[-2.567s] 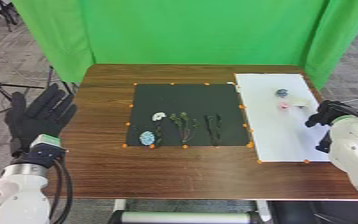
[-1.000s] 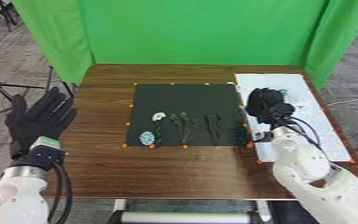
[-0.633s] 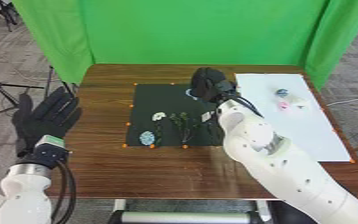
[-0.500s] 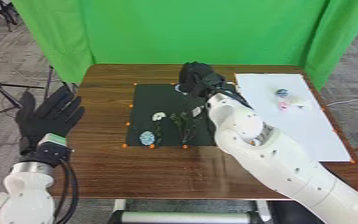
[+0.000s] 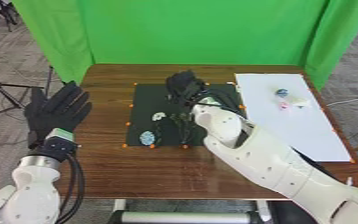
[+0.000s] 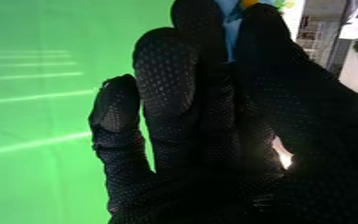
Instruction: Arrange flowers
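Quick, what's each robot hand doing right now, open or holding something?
Left hand: open, fingers straight.
Right hand: closed, pinching something light blue between finger and thumb.

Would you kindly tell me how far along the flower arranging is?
Partway: a white flower and a blue flower look placed on the black mat beside green stems. The right robot hand, over the mat, pinches a bluish piece. A round head, a pink one and a pale one on the white sheet seem left.

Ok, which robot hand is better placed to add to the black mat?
Likely the right robot hand: it is over the mat, pinching something blue; the left robot hand is farther away.
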### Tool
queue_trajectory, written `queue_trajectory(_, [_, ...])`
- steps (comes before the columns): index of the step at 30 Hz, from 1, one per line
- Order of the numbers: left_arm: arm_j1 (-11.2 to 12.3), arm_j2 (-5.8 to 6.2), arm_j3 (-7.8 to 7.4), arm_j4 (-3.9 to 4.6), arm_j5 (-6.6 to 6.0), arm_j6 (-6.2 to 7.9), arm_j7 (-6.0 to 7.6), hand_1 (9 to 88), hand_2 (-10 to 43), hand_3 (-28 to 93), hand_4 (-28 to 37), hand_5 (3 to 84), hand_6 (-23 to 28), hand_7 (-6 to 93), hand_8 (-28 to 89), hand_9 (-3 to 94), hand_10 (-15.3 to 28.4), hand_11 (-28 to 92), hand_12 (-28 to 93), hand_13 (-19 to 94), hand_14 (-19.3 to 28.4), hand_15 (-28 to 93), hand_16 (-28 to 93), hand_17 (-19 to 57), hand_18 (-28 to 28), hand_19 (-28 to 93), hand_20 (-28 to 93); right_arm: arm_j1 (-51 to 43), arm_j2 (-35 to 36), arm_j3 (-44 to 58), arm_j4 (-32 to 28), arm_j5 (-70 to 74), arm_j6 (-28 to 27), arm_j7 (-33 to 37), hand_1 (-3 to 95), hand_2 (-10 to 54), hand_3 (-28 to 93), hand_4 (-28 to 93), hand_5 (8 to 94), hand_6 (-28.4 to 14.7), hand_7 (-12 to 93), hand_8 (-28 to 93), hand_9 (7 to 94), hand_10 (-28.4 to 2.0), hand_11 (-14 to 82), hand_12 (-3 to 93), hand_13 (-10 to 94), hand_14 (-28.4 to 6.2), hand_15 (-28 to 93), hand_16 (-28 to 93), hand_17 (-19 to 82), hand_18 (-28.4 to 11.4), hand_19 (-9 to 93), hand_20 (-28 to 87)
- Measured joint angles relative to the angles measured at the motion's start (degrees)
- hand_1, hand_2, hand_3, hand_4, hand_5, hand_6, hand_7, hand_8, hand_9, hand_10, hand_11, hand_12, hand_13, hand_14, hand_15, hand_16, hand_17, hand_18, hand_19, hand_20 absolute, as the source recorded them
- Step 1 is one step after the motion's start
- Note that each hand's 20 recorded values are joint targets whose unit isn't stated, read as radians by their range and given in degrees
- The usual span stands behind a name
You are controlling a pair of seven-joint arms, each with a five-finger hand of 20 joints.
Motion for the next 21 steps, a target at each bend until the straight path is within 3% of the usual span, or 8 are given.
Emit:
queue_trajectory(12, [0.93,-0.27,-1.81,-0.02,-1.16,-0.15,0.09,24.1,15.8,68,-28.3,39.8,7.7,18.3,-10,31.9,13.8,25,12,21,13.2,40,-7,-5.8,13.5,35,14,-2.93,-0.70,0.61,-1.28,4.31,-6.96,0.51,55.7,-5.7,71,-28,71.1,0.2,30,-3,81.2,-8.2,9.1,32.9,72,-6.2,50,36,33,-21.9,79,40])
queue_trajectory(21, [1.72,-0.27,-2.45,-0.08,-1.72,-0.09,1.02,24.3,15.7,68,-28.3,39.8,7.7,18.6,-10,31.9,13.9,25,12,20,13.2,41,-7,-5.8,13.4,35,14,-3.07,-0.73,1.20,-0.97,4.37,-0.86,2.28,55.8,-5.8,70,-28,70.8,0.0,30,-4,80.5,-8.3,9.1,32.5,72,-6.1,50,36,33,-21.9,79,40])
